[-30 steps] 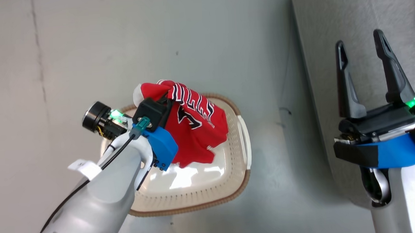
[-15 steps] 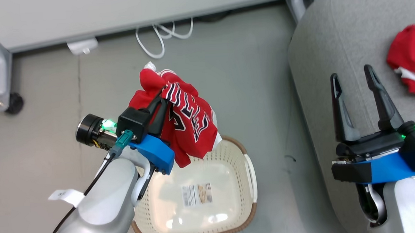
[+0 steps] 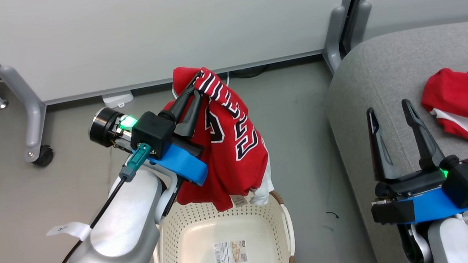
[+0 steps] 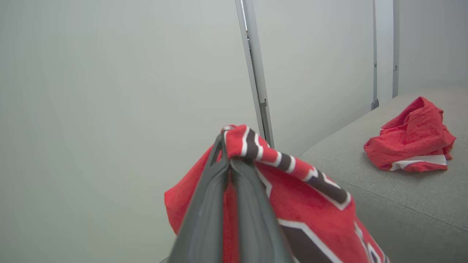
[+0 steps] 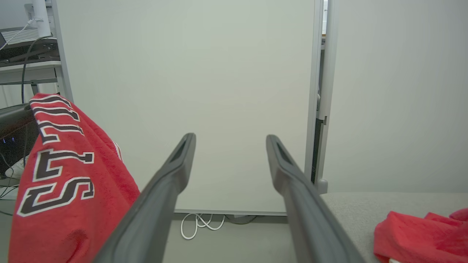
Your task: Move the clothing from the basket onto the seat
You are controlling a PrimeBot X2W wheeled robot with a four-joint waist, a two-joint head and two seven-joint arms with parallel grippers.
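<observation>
Left gripper [image 3: 196,78] clenches a red lettered jersey [image 3: 235,155] above the cream perforated basket [image 3: 173,231]. Right gripper [image 3: 388,106] gapes empty over the grey woven seat [image 3: 374,60].

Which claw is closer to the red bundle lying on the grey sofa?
Right. The right gripper hovers beside the bundle; the left gripper holds a jersey by the basket.

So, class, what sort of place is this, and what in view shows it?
Probably an office or lab, not a home: a white partition on castors, loose cable on the bare grey floor, a desk with wiring.
</observation>
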